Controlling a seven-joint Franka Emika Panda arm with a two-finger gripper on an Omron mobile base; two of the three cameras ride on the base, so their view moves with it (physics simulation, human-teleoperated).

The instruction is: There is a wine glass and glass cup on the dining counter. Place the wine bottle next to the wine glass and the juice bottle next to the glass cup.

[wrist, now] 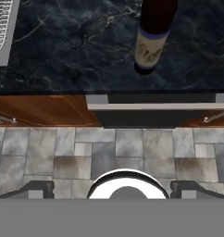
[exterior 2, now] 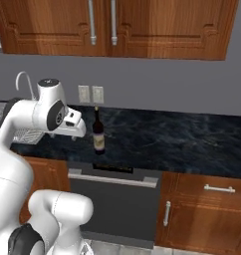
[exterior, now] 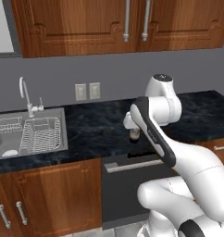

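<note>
Nothing here can actually be read. The wine bottle (exterior 2: pixel 98 133), standing on the black worktop (exterior 2: pixel 182 139) just left of centre in the right base view, carries a cream label (wrist: pixel 148 50) with a dark band above it; from the hand view, near the top right of the frame, faint dark scribbles show on that label, too blurred to make out any letters or numbers.

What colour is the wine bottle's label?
Cream, on the tall dark glass wine bottle; clearest in the right base view.
</note>
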